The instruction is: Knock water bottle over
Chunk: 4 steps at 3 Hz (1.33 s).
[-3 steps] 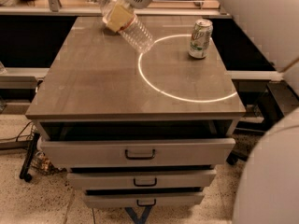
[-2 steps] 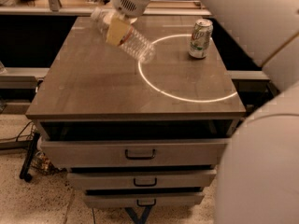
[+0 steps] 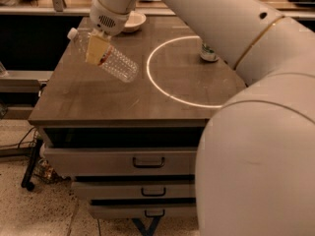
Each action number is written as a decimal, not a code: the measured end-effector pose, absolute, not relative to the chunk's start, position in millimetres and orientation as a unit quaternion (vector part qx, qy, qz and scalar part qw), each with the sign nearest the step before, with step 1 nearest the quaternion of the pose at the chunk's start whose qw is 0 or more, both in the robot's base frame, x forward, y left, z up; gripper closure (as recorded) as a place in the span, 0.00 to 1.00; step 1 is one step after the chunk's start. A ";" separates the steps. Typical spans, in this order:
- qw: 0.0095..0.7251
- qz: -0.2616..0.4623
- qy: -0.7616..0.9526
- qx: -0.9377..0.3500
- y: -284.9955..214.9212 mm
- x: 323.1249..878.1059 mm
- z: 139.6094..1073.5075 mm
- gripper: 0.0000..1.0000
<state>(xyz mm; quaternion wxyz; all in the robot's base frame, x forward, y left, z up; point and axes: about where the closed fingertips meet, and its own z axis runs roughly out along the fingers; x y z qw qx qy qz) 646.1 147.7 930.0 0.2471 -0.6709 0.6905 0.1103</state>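
The water bottle [image 3: 106, 57] is a clear ribbed plastic bottle with a white cap pointing to the upper left. It is tilted steeply, nearly on its side, above the left part of the brown tabletop [image 3: 98, 100]. My gripper [image 3: 98, 49] is starting to open on the water bottle around its label band, with a yellowish finger pad across the bottle's middle. My white arm comes in from the upper right and fills the right side of the view. The green-and-white soda can [image 3: 208, 53] stands at the table's right, mostly hidden behind my arm.
A white bowl [image 3: 131, 20] sits at the table's back edge. A bright ring of light [image 3: 150, 77] lies on the tabletop. Drawers with dark handles [image 3: 148, 162] are below the front edge. Shelving stands behind the table.
My gripper has carried the tilted bottle to the left and toward the table's front, and my arm now covers most of the soda can.
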 end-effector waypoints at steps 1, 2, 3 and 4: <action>0.234 0.146 0.676 -0.683 179.4 642.3 911.0 0.59; 0.222 0.171 0.678 -0.679 198.3 645.8 888.7 0.36; 0.215 0.185 0.689 -0.667 203.8 653.2 869.4 0.12; 0.210 0.189 0.702 -0.653 198.9 658.5 856.1 0.00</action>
